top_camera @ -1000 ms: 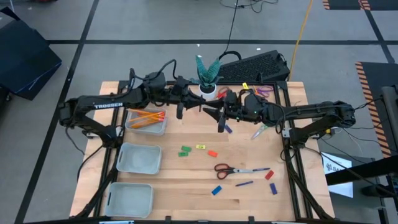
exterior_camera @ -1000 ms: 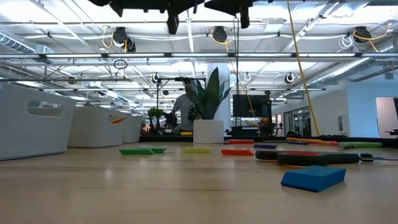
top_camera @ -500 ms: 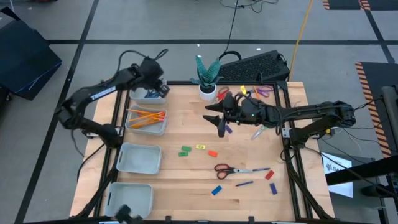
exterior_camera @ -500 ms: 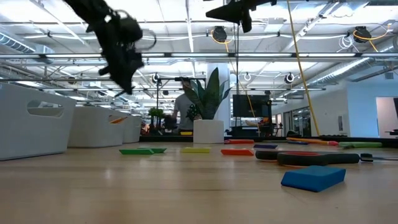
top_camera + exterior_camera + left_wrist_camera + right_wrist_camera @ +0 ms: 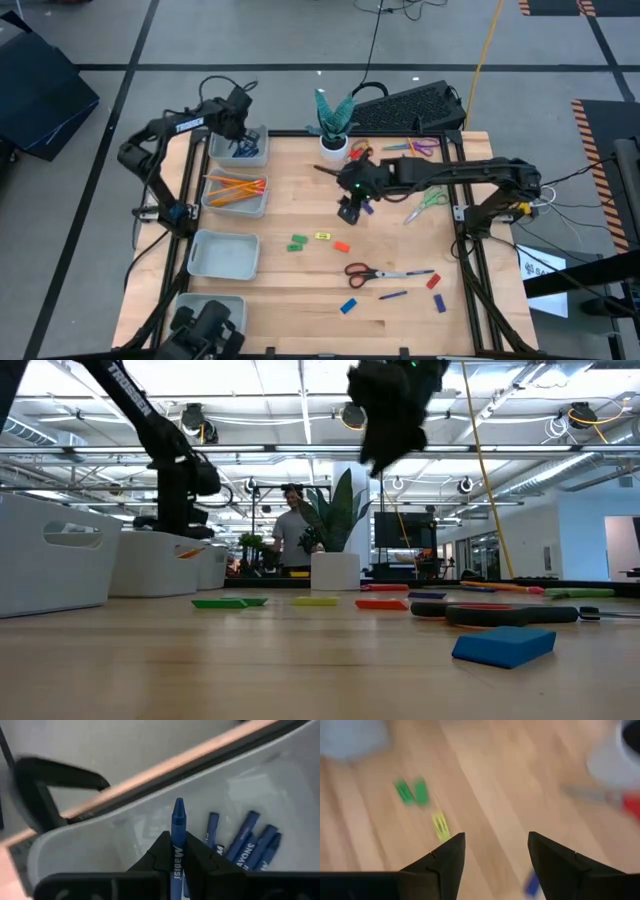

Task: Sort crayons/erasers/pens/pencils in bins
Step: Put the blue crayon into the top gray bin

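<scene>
My left gripper [image 5: 243, 140] hangs over the far-left bin [image 5: 240, 150], shut on a blue crayon [image 5: 178, 827]. Several blue crayons [image 5: 245, 845] lie in that bin. The neighbouring bin [image 5: 235, 193] holds orange pencils. My right gripper [image 5: 348, 208] is open above the table's middle, with nothing between its fingers [image 5: 495, 855]. Green erasers [image 5: 297, 242], a yellow eraser [image 5: 323, 236] and a red eraser [image 5: 342, 246] lie flat on the wood near it. A pen [image 5: 392, 295] lies nearer the front edge. My left gripper pinches the blue crayon's labelled shaft [image 5: 177, 857] between its two fingers. The crayon lies along the fingers, and its pointed tip [image 5: 178, 806] sticks out past the fingertips toward the inside of the bin. Its back end is hidden by the gripper.
Two more bins [image 5: 224, 254] [image 5: 210, 320] stand along the left edge. Red-handled scissors [image 5: 375, 271], blue erasers [image 5: 347, 306] [image 5: 439, 303] and a red eraser [image 5: 433, 282] lie near the front right. A white plant pot [image 5: 334, 145], green scissors [image 5: 425, 205] and a black case are at the back.
My left gripper has swung from the table's middle toward the left edge and come over the far-left bin. My right gripper has tipped downward and moved a little toward the near edge.
</scene>
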{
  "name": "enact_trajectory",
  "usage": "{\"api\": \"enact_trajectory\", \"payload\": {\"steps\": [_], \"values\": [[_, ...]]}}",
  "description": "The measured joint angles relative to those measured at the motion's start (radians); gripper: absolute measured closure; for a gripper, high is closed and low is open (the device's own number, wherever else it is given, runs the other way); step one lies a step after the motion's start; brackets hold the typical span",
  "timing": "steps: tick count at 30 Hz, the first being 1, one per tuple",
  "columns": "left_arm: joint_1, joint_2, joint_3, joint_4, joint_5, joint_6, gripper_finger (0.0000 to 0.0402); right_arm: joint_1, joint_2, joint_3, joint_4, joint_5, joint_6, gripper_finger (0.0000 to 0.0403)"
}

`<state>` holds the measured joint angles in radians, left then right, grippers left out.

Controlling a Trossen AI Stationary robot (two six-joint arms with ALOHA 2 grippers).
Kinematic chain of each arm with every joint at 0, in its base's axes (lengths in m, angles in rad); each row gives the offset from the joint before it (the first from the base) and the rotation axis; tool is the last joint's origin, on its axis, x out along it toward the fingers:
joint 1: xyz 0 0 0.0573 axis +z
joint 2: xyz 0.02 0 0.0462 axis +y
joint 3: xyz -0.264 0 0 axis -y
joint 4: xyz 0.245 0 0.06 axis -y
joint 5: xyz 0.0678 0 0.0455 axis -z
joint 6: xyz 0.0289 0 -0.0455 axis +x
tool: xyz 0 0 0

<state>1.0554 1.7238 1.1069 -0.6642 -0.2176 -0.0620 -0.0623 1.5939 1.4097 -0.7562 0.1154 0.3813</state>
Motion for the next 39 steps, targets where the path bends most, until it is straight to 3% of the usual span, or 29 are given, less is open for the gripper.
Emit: {"api": "enact_trajectory", "payload": {"steps": [5, 11, 15, 18, 24, 27, 32, 39], "values": [[-0.002, 0.031, 0.0, -0.012, 0.0, -0.024, 0.0342, -0.018, 0.013, -0.046, -0.136, 0.028, 0.105, 0.0195], [-0.006, 0.023, 0.0, -0.029, 0.0, -0.023, 0.0253, -0.052, 0.012, -0.127, -0.16, 0.045, 0.219, 0.0193], [-0.006, -0.041, 0.0, -0.096, 0.041, -0.014, 0.0194, -0.108, 0.006, -0.209, -0.158, 0.041, 0.339, 0.0191], [-0.006, -0.135, 0.0, -0.115, 0.092, -0.016, 0.0171, -0.167, -0.009, -0.263, -0.155, 0.04, 0.365, 0.0193], [-0.009, -0.339, 0.0, -0.089, 0.232, -0.027, 0.017, -0.354, -0.019, -0.311, -0.16, 0.041, 0.389, 0.0195], [-0.015, -0.41, 0.0, -0.085, 0.249, -0.028, 0.0176, -0.456, -0.019, -0.334, -0.134, 0.071, 0.391, 0.0195], [-0.032, -0.47, 0.0, -0.09, 0.251, -0.035, 0.0181, -0.594, -0.019, -0.4, -0.04, 0.12, 0.361, 0.0195], [-0.065, -0.479, 0.0, -0.112, 0.253, -0.043, 0.0183, -0.665, -0.019, -0.575, 0.234, 0.124, 0.385, 0.0195]]}}
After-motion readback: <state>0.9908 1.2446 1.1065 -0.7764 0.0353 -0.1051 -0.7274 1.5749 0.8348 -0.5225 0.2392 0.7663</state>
